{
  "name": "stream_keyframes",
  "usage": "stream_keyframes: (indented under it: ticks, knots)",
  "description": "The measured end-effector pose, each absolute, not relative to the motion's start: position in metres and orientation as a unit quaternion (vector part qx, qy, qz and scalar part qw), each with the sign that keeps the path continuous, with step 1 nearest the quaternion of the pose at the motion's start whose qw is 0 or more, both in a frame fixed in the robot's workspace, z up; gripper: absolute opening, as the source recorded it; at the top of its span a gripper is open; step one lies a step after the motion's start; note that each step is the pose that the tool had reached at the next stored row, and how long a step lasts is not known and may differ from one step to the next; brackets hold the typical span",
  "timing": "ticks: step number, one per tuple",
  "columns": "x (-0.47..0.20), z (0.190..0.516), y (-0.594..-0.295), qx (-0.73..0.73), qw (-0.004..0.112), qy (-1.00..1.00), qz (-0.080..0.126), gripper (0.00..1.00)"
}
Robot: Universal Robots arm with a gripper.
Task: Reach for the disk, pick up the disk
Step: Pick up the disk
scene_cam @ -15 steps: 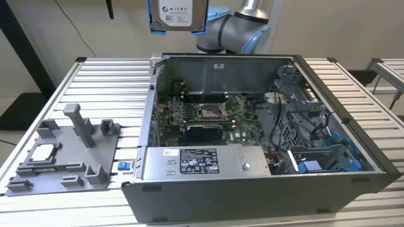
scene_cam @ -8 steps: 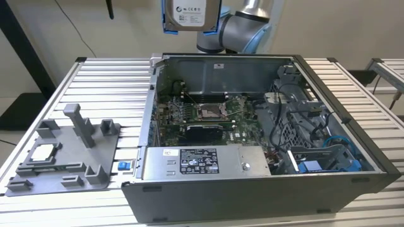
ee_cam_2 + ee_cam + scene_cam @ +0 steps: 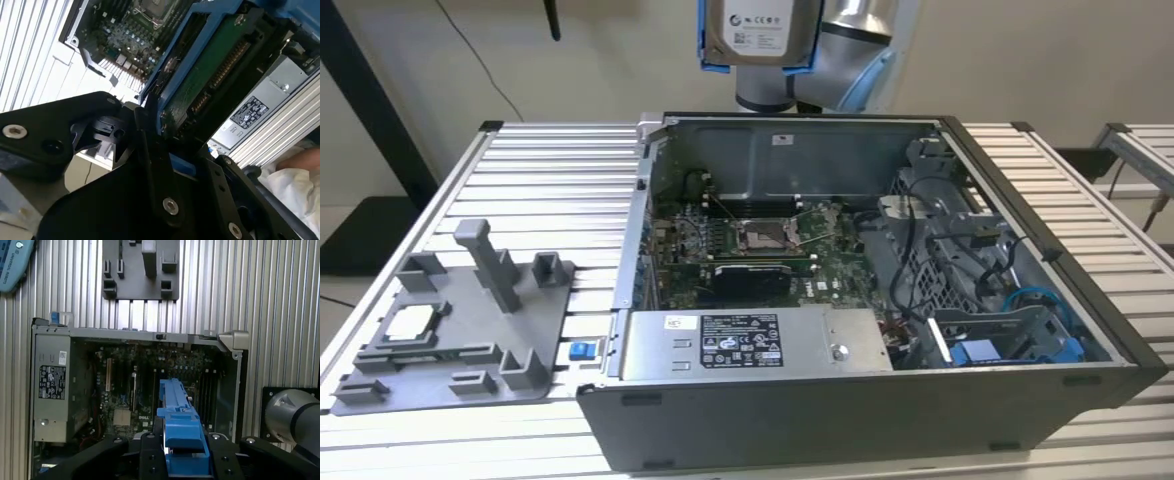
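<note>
1. In the exterior view the disk [image 3: 754,32] hung high above the open computer case [image 3: 854,420], which stood on the ribbed desk [image 3: 534,170].
2. In the second wrist view the gripper [image 3: 162,132] was clamped on the disk's blue bracket (green circuit board showing).
3. In the first wrist view the disk [image 3: 179,415] stood edge-on over the motherboard [image 3: 130,385].

The arm [image 3: 851,45] hangs high at the back in the exterior view, wrist turned downward. Its black gripper [image 3: 184,456] is clamped on the disk [image 3: 181,425], fingers [image 3: 150,456] pressing the blue frame from both sides.
</note>
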State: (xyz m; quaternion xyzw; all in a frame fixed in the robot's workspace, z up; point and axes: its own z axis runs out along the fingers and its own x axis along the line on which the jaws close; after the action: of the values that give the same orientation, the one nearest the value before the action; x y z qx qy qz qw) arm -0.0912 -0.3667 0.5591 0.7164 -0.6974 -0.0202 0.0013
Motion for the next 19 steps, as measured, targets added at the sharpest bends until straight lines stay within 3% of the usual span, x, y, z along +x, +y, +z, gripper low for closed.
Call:
stream_keyframes:
  ticks: [19]
  knots:
    - [-0.044, 0.559, -0.367, 0.716, 0.001, -0.697, -0.02, 0.0]
